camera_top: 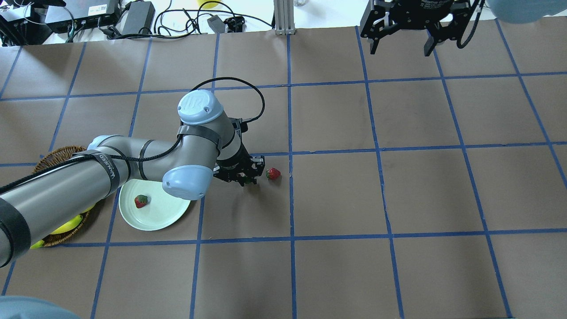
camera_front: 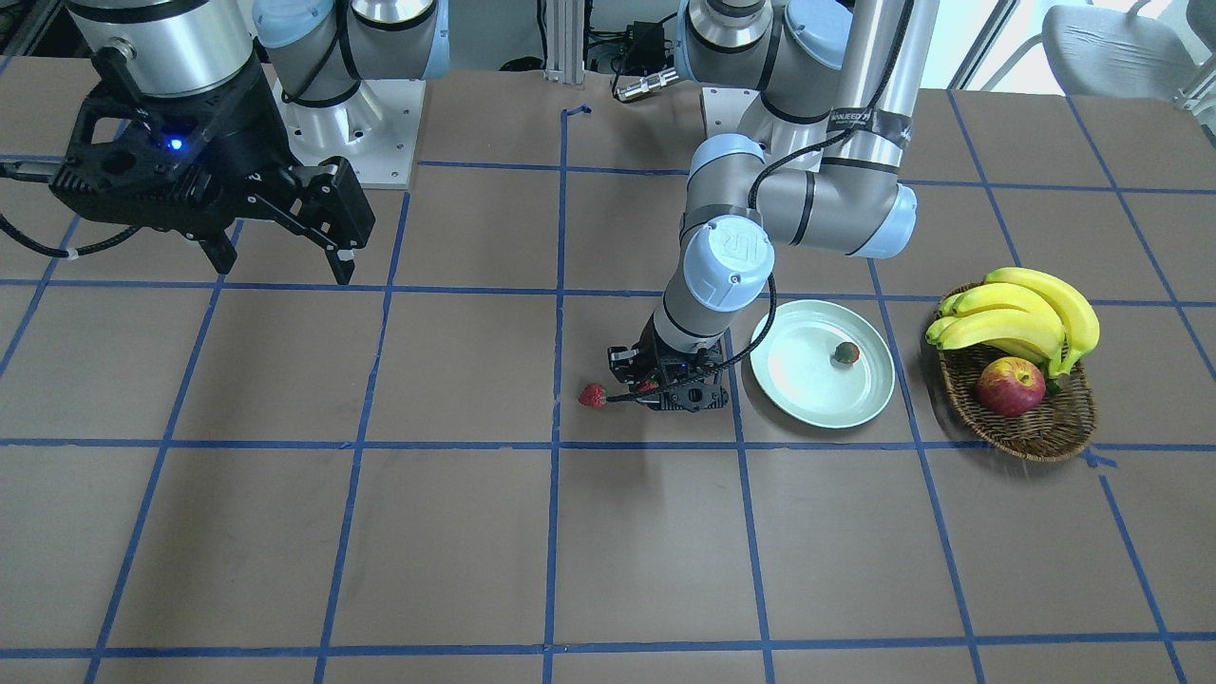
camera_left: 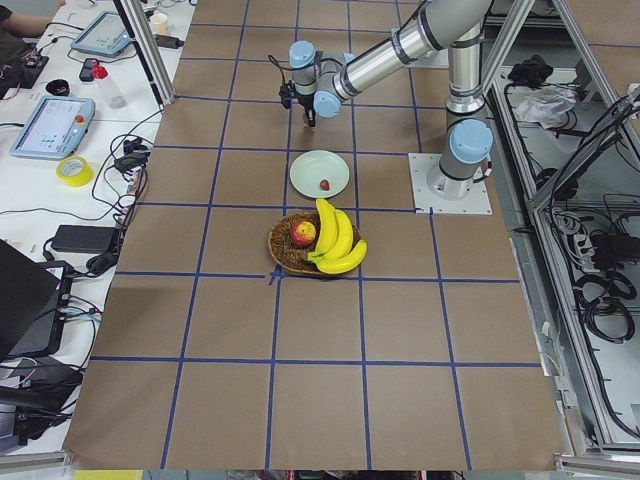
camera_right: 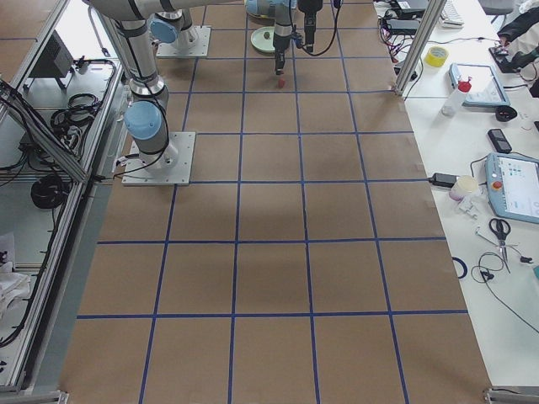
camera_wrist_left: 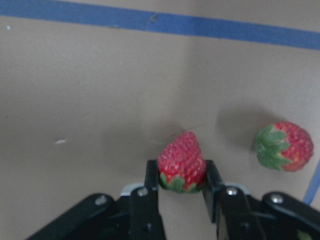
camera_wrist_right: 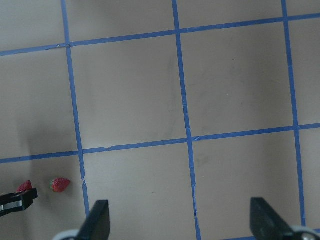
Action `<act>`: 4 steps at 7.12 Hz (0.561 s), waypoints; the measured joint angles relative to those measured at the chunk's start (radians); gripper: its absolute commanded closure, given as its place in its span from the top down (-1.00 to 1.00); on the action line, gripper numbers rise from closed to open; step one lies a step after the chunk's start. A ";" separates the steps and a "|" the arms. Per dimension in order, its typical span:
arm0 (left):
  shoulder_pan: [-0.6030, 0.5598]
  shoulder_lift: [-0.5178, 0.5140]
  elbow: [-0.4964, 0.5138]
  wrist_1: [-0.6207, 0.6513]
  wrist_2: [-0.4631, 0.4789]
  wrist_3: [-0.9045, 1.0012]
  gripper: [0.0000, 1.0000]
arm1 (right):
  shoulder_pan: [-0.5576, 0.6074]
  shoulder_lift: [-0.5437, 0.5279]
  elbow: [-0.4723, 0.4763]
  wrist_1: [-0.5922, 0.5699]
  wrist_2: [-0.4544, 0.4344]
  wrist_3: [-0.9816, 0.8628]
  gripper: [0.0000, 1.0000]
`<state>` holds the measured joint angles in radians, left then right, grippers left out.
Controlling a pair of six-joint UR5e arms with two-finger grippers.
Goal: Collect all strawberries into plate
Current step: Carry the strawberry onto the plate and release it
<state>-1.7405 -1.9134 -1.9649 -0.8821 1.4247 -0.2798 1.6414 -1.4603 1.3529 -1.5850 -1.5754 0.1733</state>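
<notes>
My left gripper [camera_wrist_left: 181, 175] is low over the brown paper-covered table with blue tape lines [camera_top: 336, 195]. Its jaws are drawn in to a narrow gap and pinch a small red strawberry with a green leafy cap [camera_wrist_left: 181, 156]. In the wrist view this berry's long axis runs from 6 to 12 o'clock, cap towards my palm and tip pointing away, so my fingers [camera_wrist_left: 150, 175] press across its short width. I cannot tell from these views whether it is clear of the paper or resting on it. A second strawberry [camera_top: 273, 173] lies loose on the table just beside the jaws, at 3 o'clock from them in the overhead view, with its cap turned towards me. The round, shallow, pale mint-green glossy plate [camera_top: 164, 212] sits at about 8 o'clock from my left gripper, close by and partly under my own forearm. A third strawberry [camera_top: 141, 201] is already on it, just left of its centre. My right gripper [camera_top: 401, 44] hangs wide open and empty at the far edge of the table, at about 1 o'clock, well apart from all the fruit. The left arm is much the nearer to both the plate and the loose berry. I judge the coming move to be an opening of my left jaws.
</notes>
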 measured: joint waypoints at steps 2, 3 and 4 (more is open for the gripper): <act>0.065 0.033 0.083 -0.106 0.045 0.046 -1.00 | 0.000 0.000 0.000 -0.001 0.000 0.000 1.00; 0.131 0.055 0.110 -0.178 0.063 0.133 -1.00 | 0.000 0.000 0.000 -0.001 0.000 0.000 1.00; 0.212 0.075 0.120 -0.240 0.084 0.245 -1.00 | 0.000 0.000 0.000 -0.001 0.000 0.000 1.00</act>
<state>-1.5284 -1.8387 -1.8450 -1.1226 1.5088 -0.0352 1.6414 -1.4604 1.3530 -1.5861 -1.5754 0.1734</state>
